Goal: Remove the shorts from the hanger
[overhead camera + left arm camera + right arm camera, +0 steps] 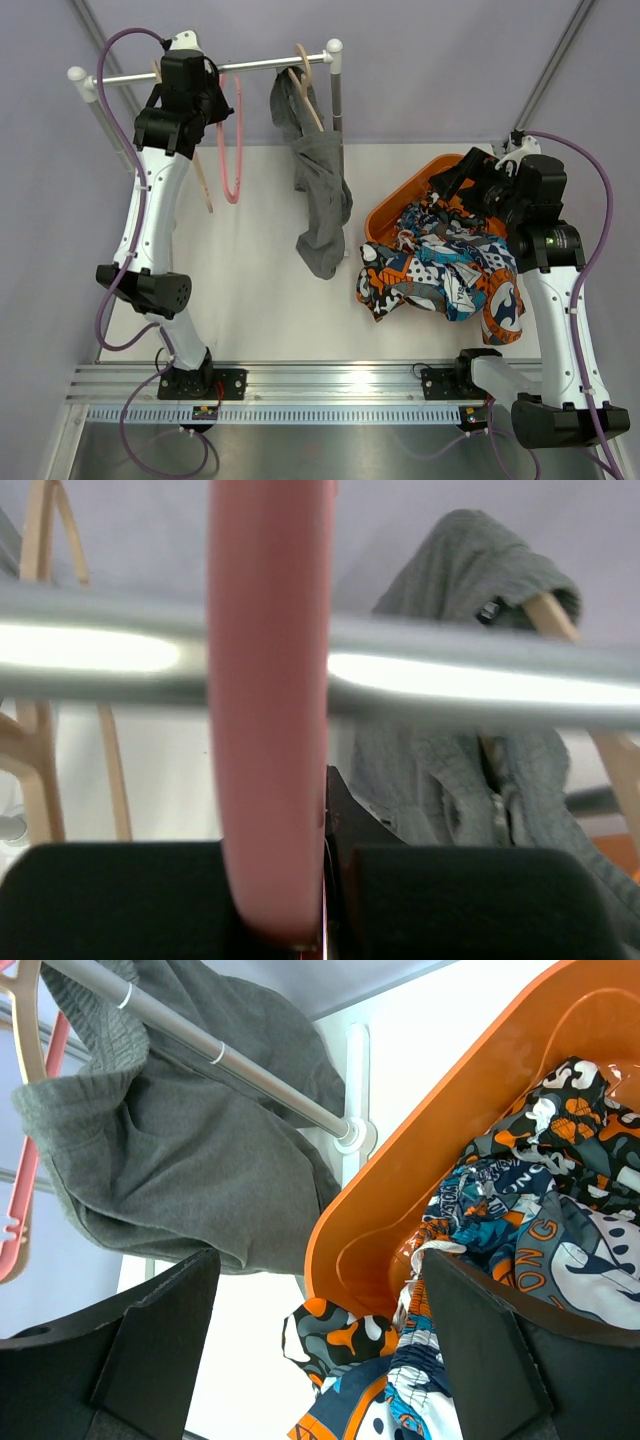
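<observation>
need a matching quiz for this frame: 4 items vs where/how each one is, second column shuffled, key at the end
Column 1
1. grey shorts
2. pink hanger
3. patterned shorts
4. right gripper

Column 2
A. open, above the orange tub
B. draped on a wooden hanger on the rail
C. clamped in the left gripper
D. heaped in the tub, spilling over its rim onto the table

Pairs: 1-B, 2-C, 3-D, 4-A
</observation>
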